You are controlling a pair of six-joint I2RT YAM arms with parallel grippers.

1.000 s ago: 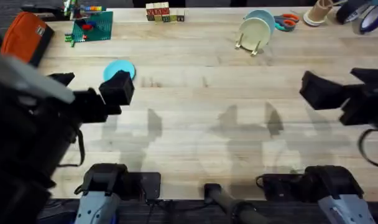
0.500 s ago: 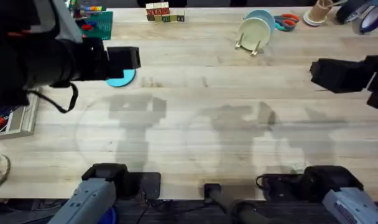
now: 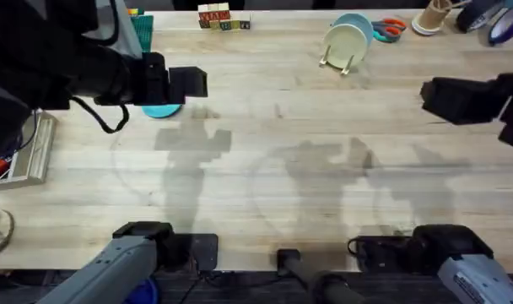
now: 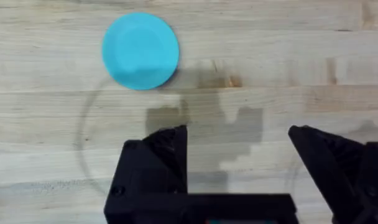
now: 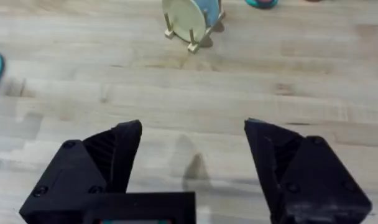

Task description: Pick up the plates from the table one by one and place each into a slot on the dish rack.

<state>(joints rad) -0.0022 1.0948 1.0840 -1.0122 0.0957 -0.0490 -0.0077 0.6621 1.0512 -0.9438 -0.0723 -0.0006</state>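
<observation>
A turquoise plate (image 4: 140, 51) lies flat on the table (image 3: 282, 160) at the left; in the overhead view the left arm partly covers the plate (image 3: 162, 110). My left gripper (image 3: 193, 82) hovers above it, open (image 4: 239, 149) and holding nothing, the plate lying just beyond its fingertips. The dish rack (image 3: 345, 57) stands at the back centre-right with a cream-green plate (image 3: 345, 40) and a pale blue plate (image 3: 363, 23) on edge in its slots. My right gripper (image 3: 432, 97) is open (image 5: 192, 155) above bare table at the right, facing the dish rack (image 5: 190, 38).
A green brick baseplate (image 3: 143, 29) and letter blocks (image 3: 223, 17) sit along the far edge at the left. Scissors (image 3: 391, 29) and rolls of tape (image 3: 493, 21) lie at the far right. A box with pens (image 3: 24, 156) sits at the left edge.
The left arm has come down and swung forward and to the right over the turquoise plate. The right gripper moved slightly toward the far side, then held still.
</observation>
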